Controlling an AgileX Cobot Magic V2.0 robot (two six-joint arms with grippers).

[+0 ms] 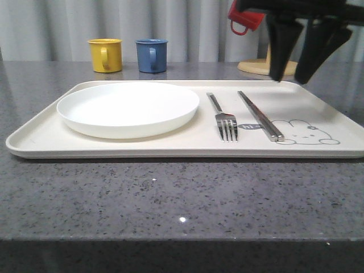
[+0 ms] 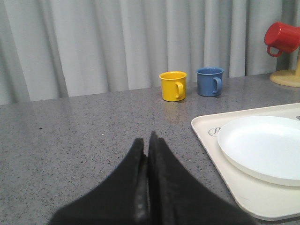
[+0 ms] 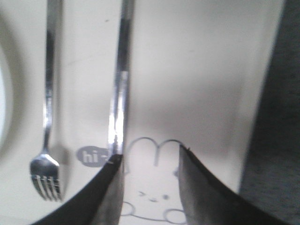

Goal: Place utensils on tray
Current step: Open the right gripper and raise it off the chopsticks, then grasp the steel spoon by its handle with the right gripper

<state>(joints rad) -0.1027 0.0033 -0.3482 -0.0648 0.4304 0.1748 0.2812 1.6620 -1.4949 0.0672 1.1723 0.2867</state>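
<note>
The cream tray [image 1: 318, 152] with a grey rabbit drawing lies across the table. On it a silver fork [image 1: 223, 118] lies right of the plate, and a pair of silver chopsticks [image 1: 260, 115] lies beside the fork. My right gripper [image 1: 293, 79] hangs open above the tray's far right part, nothing between its fingers. In the right wrist view the gripper [image 3: 151, 152] hovers over the rabbit, with the chopsticks [image 3: 119, 89] and fork [image 3: 47, 140] alongside. My left gripper [image 2: 146, 138] is shut and empty over bare table, left of the tray [image 2: 206, 129]. The spoon is out of view.
A round white plate [image 1: 128, 108] fills the tray's left half. A yellow mug [image 1: 106, 54] and a blue mug [image 1: 151, 55] stand at the back. A red mug [image 1: 244, 18] hangs on a wooden stand [image 1: 259, 66] at the back right.
</note>
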